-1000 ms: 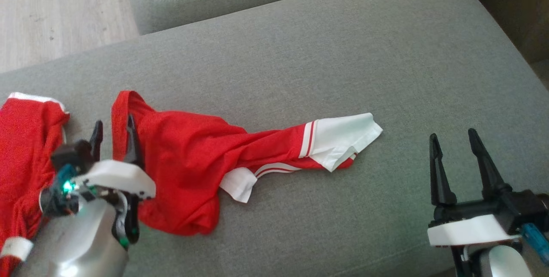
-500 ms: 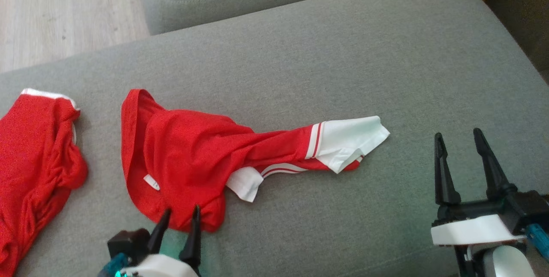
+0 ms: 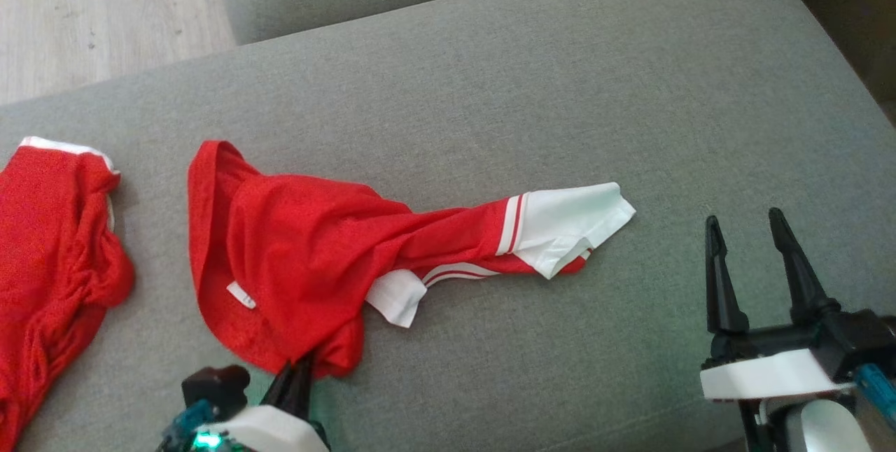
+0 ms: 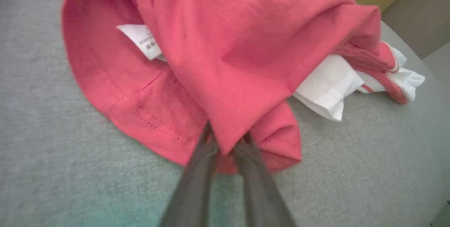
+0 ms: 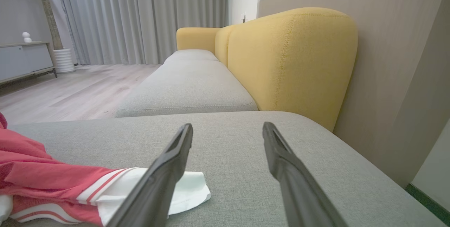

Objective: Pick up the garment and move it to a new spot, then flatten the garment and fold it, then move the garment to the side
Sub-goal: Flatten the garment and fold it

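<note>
Now, beginning at our far left, a second red garment [image 3: 56, 249] lies crumpled on the grey sofa cushion [image 3: 490, 88], well apart to the left of our left pincer [image 3: 299, 366]. That left pincer sits at the bottom of the head view, its two dark fingers [image 4: 197, 177] clenched on the near hem of the garment [image 3: 315, 256]. In the left wrist view we see a fold of red cloth nipped between the tips and draping over them. The garment, red with white trim, spreads away from this pincer across the cushion. Ahead and to the left of the pinch, its hem curves round in a loose arc, with a small white care label [image 4: 142, 40] on the inner side. Ahead and to the right it narrows into a twisted band that ends in a white sleeve end [image 3: 570, 217] edged with red stripes. Our right pincer [image 3: 743, 220] stands to the right of that sleeve end and apart from the cloth, its fingers spread wide and gripping nothing. In the right wrist view the sleeve end lies just beside its left finger, with bare cushion between the two tips. A yellow backrest [image 5: 291, 58] rises ahead and to its right, and wooden floor [image 5: 70, 90] stretches ahead to its left.
</note>
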Motion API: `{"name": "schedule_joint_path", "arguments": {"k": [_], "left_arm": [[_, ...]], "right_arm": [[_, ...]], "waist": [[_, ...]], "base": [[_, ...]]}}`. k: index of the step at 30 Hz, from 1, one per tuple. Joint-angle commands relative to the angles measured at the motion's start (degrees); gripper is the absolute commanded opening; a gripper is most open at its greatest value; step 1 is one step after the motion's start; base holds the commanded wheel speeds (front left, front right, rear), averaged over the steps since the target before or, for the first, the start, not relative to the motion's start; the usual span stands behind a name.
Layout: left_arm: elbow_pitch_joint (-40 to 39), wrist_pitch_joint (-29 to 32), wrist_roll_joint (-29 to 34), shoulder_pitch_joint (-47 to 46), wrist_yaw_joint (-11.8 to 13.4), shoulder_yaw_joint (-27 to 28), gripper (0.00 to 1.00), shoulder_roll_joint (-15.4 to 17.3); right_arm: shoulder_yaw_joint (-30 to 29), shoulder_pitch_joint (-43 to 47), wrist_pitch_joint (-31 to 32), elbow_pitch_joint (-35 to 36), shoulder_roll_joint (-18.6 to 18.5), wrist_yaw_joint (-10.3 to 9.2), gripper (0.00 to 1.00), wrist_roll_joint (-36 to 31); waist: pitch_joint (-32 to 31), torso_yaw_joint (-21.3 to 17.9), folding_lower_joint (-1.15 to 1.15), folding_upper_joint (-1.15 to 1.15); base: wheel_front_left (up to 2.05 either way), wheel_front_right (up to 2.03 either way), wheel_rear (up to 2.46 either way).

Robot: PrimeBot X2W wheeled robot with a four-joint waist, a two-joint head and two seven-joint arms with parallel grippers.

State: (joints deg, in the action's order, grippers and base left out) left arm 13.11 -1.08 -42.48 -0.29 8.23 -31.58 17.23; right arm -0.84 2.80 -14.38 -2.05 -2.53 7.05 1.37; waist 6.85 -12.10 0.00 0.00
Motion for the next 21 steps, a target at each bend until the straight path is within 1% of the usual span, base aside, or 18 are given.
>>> {"name": "schedule_joint_path", "arguments": {"k": [1, 4, 7, 10, 14, 15, 18, 21], "left_arm": [[-0.67, -0.84, -0.35, -3.38, -1.20, 1.52, 0.00, 0.23], [-1.37, -1.35, -0.32, -4.52, -2.44, 1.44, 0.00, 0.47], [-7.05, -0.22, -1.14, -5.04, -3.69, 1.61, 0.00, 1.59], [-16.82, 2.89, -1.71, -5.76, -4.80, 2.09, 0.00, 5.00], [-31.68, 10.39, -4.17, -6.84, -5.49, 3.85, 0.00, 11.47], [-31.68, 10.39, -4.17, -6.84, -5.49, 3.85, 0.00, 11.47], [-41.85, 16.60, -9.98, -7.65, -5.64, 6.03, 0.00, 14.87], [-48.92, 21.42, -16.41, -8.58, -4.24, 9.02, 0.00, 16.98]], "right_arm": [[1.40, -2.05, -0.62, 1.58, -0.34, 0.44, 1.00, 0.23], [1.50, -1.84, -0.62, 1.43, -0.34, 0.44, 1.00, 0.18], [0.87, -1.43, -0.62, 1.43, -0.34, 0.44, 1.00, 0.08], [0.26, -0.92, -0.62, 1.53, -0.34, 0.44, 1.00, 0.04], [0.21, -0.65, -0.62, 1.53, -0.34, 0.44, 1.00, 0.53], [0.21, -0.65, -0.62, 1.53, -0.34, 0.44, 1.00, 0.53], [0.54, -0.70, -0.62, 1.53, -0.34, 0.44, 1.00, 1.32], [0.99, -0.85, -0.62, 1.64, -0.34, 0.44, 1.00, 2.21]], "waist": [[-0.12, -0.23, 0.00, 0.00], [-0.49, -0.44, 0.00, 0.00], [-1.31, -0.12, 0.00, 0.00], [-2.52, 0.54, 0.00, 0.00], [-4.41, 1.23, 0.00, 0.00], [-4.41, 1.23, 0.00, 0.00], [-5.64, 1.34, 0.00, 0.00], [-6.21, 1.06, 0.00, 0.00]], "base": [[0.00, 0.00, 0.00], [0.00, 0.00, 0.00], [0.00, 0.00, 0.00], [0.00, 0.00, 0.00], [0.00, 0.00, 0.00], [0.00, 0.00, 0.00], [0.00, 0.00, 0.00], [0.00, 0.00, 0.00]]}}
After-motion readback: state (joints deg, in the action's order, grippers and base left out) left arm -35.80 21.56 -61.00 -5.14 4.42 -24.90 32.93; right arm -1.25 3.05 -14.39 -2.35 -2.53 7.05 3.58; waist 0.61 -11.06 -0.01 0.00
